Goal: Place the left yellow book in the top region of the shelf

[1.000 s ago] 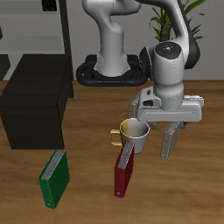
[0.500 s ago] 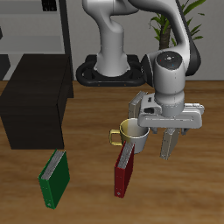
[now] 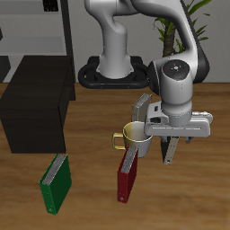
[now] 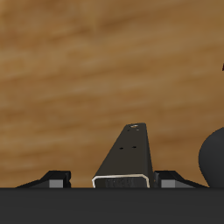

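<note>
1. The left yellow book shows, but I cannot tell just where it is.
2. The shelf [image 3: 36,108] is the big black box at the middle left of the exterior picture. Its flat top is bare where it shows. It stands on the wooden table [image 3: 90,193].
3. The claw [image 3: 171,154] hangs to the right of the picture's middle, pointing down at the table. Both pale grey fingers show. I cannot tell if the claw is wide, narrow or holding something.
4. A mug [image 3: 137,136] with a yellow handle sits just beside the claw, on the side toward the shelf.
5. A dark red book [image 3: 128,174] stands on its edge just in front of the mug, nearer the table's front edge. Its top meets the mug in the picture, but I cannot tell if they touch.
6. A green book [image 3: 56,184] stands in the lower left of the picture, in front of the shelf and well apart from the red book.
7. The robot's grey arm [image 3: 112,36] rises at the top middle from a dark base [image 3: 108,74] at the back of the table.
8. A green plant [image 3: 171,22] shows in the upper right, behind the arm. A thin dark pole frame [image 3: 56,36] stands in the upper left, behind the shelf.
9. The wrist view looks down on brown wood [image 4: 87,70]. A dark grey wedge [image 4: 127,157] with a pale rim pokes into it, and a dark round shape [image 4: 214,157] sits near the wedge. I cannot tell what the round shape is.
</note>
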Available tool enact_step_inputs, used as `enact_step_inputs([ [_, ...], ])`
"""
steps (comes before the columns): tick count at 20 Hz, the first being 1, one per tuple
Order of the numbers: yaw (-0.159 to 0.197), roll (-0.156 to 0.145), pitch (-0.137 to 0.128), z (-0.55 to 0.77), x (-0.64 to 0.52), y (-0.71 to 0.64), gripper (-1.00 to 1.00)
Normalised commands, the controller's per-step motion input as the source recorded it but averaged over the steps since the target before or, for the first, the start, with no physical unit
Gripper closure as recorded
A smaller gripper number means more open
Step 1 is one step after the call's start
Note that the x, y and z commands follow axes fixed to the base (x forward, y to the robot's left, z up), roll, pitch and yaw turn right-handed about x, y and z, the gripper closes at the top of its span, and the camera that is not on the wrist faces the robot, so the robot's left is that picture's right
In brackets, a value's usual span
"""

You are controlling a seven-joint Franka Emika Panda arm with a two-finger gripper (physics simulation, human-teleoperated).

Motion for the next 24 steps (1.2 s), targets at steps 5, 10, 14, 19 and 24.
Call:
enact_step_inputs([
  [5,0.011,-0.002,-0.001,0.09,-0.04,-0.04,1.00],
  [10,0.025,-0.001,-0.037,0.31,-0.07,-0.09,1.00],
  [14,0.033,-0.012,-0.069,0.46,-0.08,-0.08,1.00],
  [19,0.035,0.010,-0.094,0.63,-0.27,0.01,1.00],
  [24,0.056,-0.021,-0.087,0.58,-0.36,-0.12,1.00],
])
